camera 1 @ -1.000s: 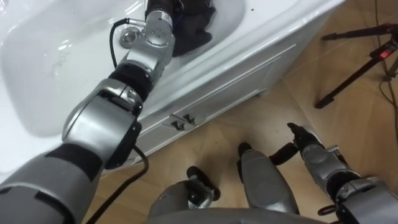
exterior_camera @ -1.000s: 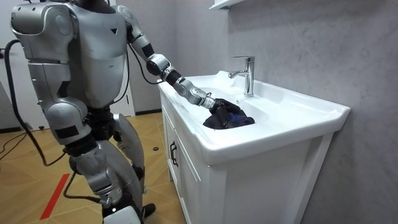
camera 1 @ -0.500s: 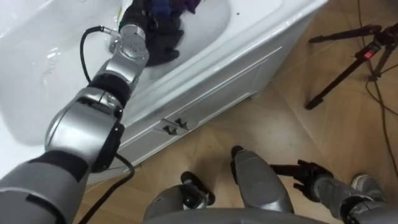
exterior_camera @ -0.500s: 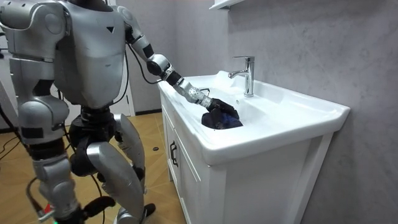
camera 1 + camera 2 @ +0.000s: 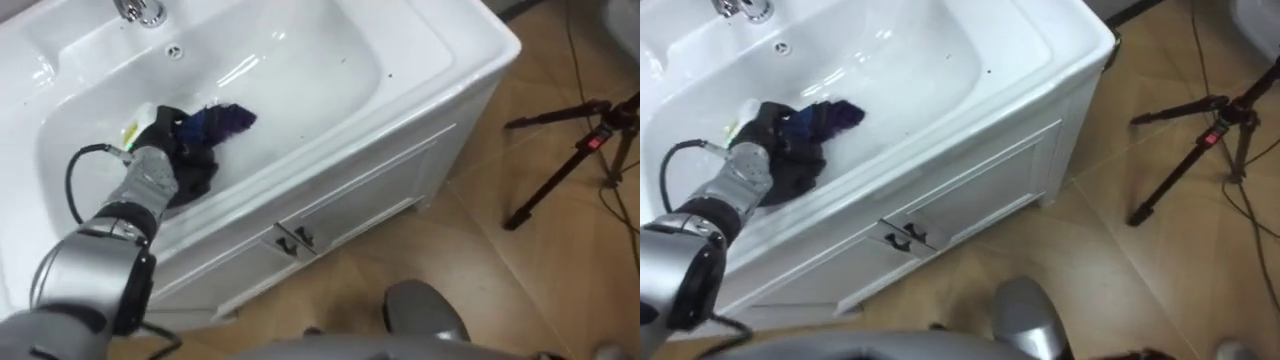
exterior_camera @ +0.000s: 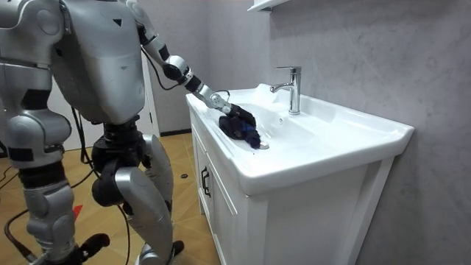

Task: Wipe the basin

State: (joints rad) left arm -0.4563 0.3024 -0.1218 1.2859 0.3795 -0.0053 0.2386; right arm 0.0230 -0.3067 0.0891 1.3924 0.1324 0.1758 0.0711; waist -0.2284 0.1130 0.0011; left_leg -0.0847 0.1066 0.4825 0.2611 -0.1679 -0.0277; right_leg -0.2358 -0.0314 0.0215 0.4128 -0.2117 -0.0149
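Observation:
The white basin (image 5: 300, 75) is set in a white vanity, with a faucet (image 5: 140, 10) at its back and a drain (image 5: 175, 50) below that. A dark blue and purple cloth (image 5: 215, 125) lies against the basin's near left wall. My left hand (image 5: 160, 140) is shut on the cloth and presses it to the basin. In the room view the robot stands at the vanity's end on the room view's left, its left arm stretched out to the cloth (image 6: 241, 126). My right hand (image 6: 87, 243) hangs low beside the legs.
Cabinet doors with two small dark handles (image 5: 295, 238) face me below the basin. A black tripod (image 5: 570, 150) stands on the wooden floor to the right. A grey wall rises behind the faucet (image 6: 291, 88).
My left hand has dragged the cloth from the basin's right side to its near left side. The head view has shifted, and the right hand has dropped out of it.

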